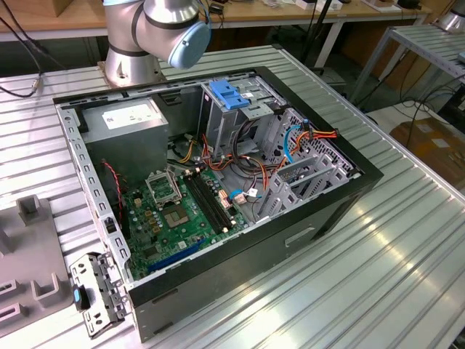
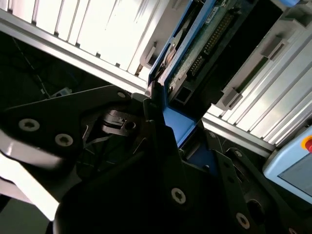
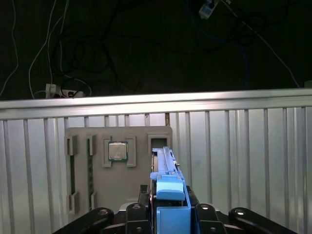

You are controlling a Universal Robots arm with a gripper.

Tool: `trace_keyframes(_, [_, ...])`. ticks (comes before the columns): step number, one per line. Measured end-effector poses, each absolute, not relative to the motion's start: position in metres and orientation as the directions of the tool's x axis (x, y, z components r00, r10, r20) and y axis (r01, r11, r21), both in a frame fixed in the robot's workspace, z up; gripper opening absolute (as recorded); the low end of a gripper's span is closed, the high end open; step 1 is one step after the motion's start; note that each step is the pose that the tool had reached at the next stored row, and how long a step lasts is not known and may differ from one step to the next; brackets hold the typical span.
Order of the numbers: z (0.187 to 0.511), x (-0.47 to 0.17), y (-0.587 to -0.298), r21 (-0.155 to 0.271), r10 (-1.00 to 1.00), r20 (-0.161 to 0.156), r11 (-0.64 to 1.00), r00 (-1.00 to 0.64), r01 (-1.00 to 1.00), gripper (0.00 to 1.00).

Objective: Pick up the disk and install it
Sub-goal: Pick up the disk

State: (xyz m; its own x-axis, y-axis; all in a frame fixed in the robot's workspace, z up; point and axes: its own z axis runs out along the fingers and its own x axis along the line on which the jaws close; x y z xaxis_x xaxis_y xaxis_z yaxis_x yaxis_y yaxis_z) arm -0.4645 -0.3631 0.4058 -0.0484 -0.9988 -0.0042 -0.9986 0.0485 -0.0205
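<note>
Arm base (image 1: pixel 131 62): stands on the ribbed table (image 1: pixel 378 247), behind the open computer case (image 1: pixel 218 189).
Drive cage: topped by a blue bracket (image 1: pixel 229 94).
Claw, second wrist view: the gripper (image 2: pixel 180 122) is clenched on the disk (image 2: pixel 192 53), with a black finger (image 2: pixel 153 100) against its blue rail.
Disk, first wrist view: on edge between the fingers, above the grey tray (image 3: pixel 122 195), near a processor chip (image 3: pixel 117 151).

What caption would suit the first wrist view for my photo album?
Claw grips the blue-railed disk edge-on, near a grey tray holding a chip on the ribbed table.
</note>
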Motion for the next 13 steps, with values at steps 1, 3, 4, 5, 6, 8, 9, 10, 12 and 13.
trace_keyframes(1, [0.408,-0.465,-0.363,-0.021,-0.999,-0.004,0.048,-0.048,-0.999,0.37])
trace_keyframes(3, [0.413,-0.465,-0.363,-0.021,-0.999,-0.004,0.049,-0.048,-0.999,0.37])
trace_keyframes(4, [0.415,-0.465,-0.363,-0.021,-0.999,-0.004,0.049,-0.048,-0.999,0.37])
trace_keyframes(5, [0.417,-0.465,-0.363,-0.021,-0.999,-0.004,0.048,-0.048,-0.999,0.37])
trace_keyframes(6, [0.419,-0.465,-0.363,-0.021,-0.999,-0.004,0.048,-0.048,-0.999,0.37])
trace_keyframes(8, [0.423,-0.465,-0.363,-0.021,-0.999,-0.004,0.049,-0.048,-0.999,0.37])
trace_keyframes(9, [0.425,-0.465,-0.363,-0.021,-0.999,-0.004,0.049,-0.048,-0.999,0.37])
trace_keyframes(10, [0.427,-0.465,-0.363,-0.021,-0.999,-0.004,0.048,-0.048,-0.999,0.37])
trace_keyframes(12, [0.430,-0.465,-0.363,-0.020,-0.999,-0.004,0.048,-0.048,-0.999,0.37])
trace_keyframes(13, [0.432,-0.465,-0.363,-0.021,-0.999,-0.004,0.048,-0.048,-0.999,0.37])
